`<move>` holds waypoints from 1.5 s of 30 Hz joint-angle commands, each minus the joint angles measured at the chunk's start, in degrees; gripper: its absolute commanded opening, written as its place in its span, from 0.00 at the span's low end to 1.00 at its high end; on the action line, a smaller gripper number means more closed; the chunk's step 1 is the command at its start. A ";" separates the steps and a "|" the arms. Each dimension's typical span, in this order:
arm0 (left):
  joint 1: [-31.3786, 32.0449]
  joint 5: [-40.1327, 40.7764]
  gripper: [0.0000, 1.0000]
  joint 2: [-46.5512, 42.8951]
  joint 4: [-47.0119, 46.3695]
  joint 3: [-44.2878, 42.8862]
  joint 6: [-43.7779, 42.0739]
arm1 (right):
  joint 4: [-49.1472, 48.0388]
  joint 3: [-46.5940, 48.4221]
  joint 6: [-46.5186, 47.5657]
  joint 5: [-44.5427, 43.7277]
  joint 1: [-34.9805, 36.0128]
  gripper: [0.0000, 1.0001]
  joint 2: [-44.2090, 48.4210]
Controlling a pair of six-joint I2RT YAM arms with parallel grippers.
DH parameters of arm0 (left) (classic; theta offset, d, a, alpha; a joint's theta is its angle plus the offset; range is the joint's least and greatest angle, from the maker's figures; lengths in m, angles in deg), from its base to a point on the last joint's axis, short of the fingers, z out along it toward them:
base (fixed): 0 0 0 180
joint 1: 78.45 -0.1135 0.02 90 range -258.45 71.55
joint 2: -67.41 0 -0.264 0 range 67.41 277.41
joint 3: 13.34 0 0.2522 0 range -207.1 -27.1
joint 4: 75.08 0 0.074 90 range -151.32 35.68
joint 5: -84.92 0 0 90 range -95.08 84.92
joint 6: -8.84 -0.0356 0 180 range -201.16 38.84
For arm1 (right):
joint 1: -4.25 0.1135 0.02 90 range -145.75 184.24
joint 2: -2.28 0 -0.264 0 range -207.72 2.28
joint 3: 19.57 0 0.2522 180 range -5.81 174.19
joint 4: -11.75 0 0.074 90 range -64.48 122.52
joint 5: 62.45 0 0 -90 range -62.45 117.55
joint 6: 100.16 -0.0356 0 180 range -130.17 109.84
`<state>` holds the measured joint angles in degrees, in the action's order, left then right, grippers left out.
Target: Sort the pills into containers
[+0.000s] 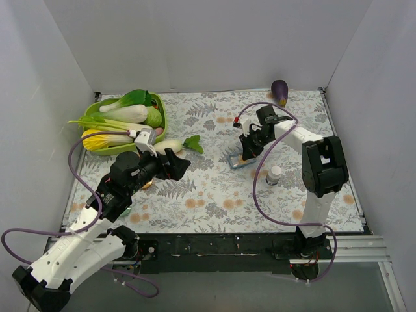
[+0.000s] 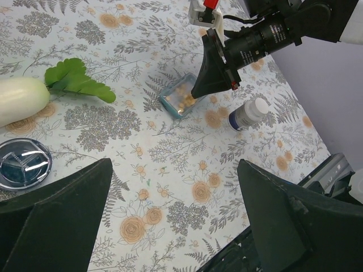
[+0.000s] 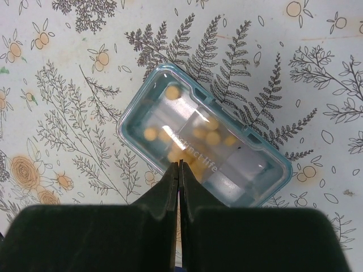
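A clear rectangular tray with a blue rim [image 3: 258, 173] lies on the floral cloth and holds several small orange-yellow pills [image 3: 172, 92]. My right gripper [image 3: 180, 164] is shut, its tips just over the tray's near edge among the pills; nothing shows between the tips. The top view shows it [image 1: 246, 155] over the tray [image 1: 238, 163]. My left gripper [image 2: 176, 226] is open and empty above bare cloth, left of the tray [image 2: 170, 102]; it is also in the top view [image 1: 184, 162]. A round blue-grey dish [image 2: 22, 163] lies at its left.
A white pill bottle [image 1: 274, 174] stands right of the tray. A white radish [image 1: 170, 145] with leaves lies near the left gripper. A green basket [image 1: 161, 116] of vegetables sits at back left. A purple eggplant [image 1: 279, 91] lies at the back right.
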<state>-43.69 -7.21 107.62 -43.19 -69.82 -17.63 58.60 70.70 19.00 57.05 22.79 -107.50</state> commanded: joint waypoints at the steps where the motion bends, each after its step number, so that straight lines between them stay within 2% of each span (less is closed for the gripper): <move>1: -0.31 -0.77 0.93 -0.57 0.68 0.53 0.72 | 2.95 -0.31 1.24 -5.25 0.26 0.04 -2.55; 10: -0.31 -2.26 0.94 -1.71 0.50 1.59 1.95 | 5.15 4.78 4.23 2.92 0.35 0.10 3.16; 16: -0.22 -3.05 0.94 -1.62 0.24 1.67 2.39 | 4.63 4.97 4.32 6.63 1.49 0.11 4.92; 20: -0.31 -3.32 0.94 -1.45 0.24 1.59 2.39 | 3.66 4.18 3.44 5.93 2.11 0.11 4.05; 28: -0.22 -3.58 0.94 -1.62 0.15 1.94 2.57 | 3.30 2.50 0.71 -4.97 2.11 0.09 -5.27; 37: -0.31 -3.67 0.94 -2.06 0.68 1.85 2.39 | 5.33 2.68 2.56 -0.76 2.11 0.08 -4.57; 41: -0.22 -4.63 0.94 -1.89 0.50 2.20 2.39 | 6.91 5.83 4.14 4.07 2.11 0.10 -1.24; 44: -0.31 -5.34 0.94 -1.88 0.15 2.73 2.48 | 8.05 8.03 5.28 6.97 1.85 0.15 1.13; 45: -0.22 -6.04 0.94 -1.80 0.06 2.99 2.39 | 8.23 9.35 5.63 7.67 1.67 0.21 1.58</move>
<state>-43.80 -11.28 106.20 -42.91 -67.81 -15.10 64.15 75.31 21.82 61.05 24.85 -109.94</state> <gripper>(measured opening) 0.939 0.145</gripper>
